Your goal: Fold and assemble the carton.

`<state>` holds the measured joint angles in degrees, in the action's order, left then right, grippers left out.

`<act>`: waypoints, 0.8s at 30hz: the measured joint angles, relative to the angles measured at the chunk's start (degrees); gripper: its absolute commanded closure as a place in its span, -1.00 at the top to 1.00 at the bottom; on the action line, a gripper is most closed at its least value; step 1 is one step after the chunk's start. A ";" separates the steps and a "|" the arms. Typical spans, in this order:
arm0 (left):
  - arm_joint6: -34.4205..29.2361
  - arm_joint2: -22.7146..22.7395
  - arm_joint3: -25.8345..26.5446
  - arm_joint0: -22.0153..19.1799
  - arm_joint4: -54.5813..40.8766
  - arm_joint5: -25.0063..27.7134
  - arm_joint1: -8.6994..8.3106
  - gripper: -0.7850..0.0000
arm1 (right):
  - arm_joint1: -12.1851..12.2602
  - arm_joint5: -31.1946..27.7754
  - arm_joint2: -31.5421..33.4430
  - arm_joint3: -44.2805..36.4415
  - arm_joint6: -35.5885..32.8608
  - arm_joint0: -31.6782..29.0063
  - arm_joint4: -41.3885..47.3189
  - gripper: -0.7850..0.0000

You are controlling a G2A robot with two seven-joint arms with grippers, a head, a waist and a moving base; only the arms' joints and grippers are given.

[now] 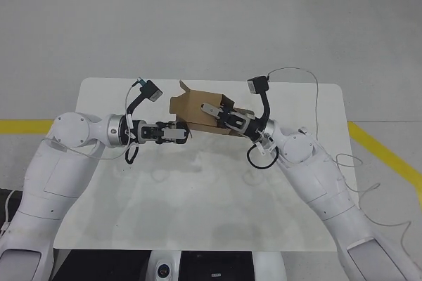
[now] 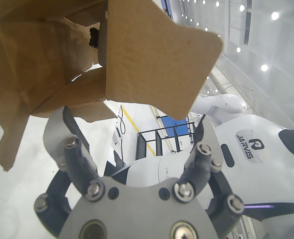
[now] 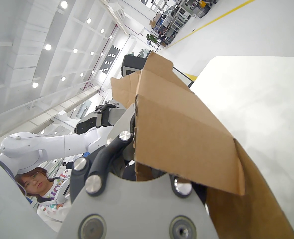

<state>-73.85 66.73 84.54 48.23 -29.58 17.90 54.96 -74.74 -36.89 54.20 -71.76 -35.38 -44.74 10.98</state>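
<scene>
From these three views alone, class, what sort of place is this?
Most likely a large factory-style hall or robotics lab: rows of round ceiling lights, a yellow floor line, metal racks of equipment in the background, and a white worktable.

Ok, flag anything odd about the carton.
The carton is held askew by the right gripper, and its flaps splay at different angles, none folded shut. One edge looks ragged, near the shut right gripper.

- carton [image 1: 200,109]: brown corrugated cardboard, matt, fibrous at cut edges.
- table [image 1: 197,204] beneath the carton: white, smooth, faint sheen.
- left gripper [image 2: 135,115] beside the carton: brushed grey metal plate [image 2: 137,212], bright polished screw heads [image 2: 95,189], matt black plastic links [image 2: 74,160].
</scene>
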 measured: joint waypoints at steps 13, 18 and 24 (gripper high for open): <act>-0.60 1.42 1.57 1.04 -0.84 -0.34 -0.27 1.00 | -0.06 -0.24 2.16 0.46 3.12 -0.55 -2.61 -1.00; -1.20 1.49 2.60 1.57 -1.39 -0.46 -0.31 1.00 | -0.35 -0.26 1.93 0.10 3.88 -0.52 -3.04 -1.00; -1.80 0.97 3.41 1.70 -1.93 -0.78 -0.21 1.00 | -0.73 -0.60 1.64 0.65 4.44 -0.24 -3.21 -1.00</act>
<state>-75.65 67.71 87.95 49.94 -31.52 17.12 54.75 -75.47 -37.49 55.84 -71.12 -30.95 -44.98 7.78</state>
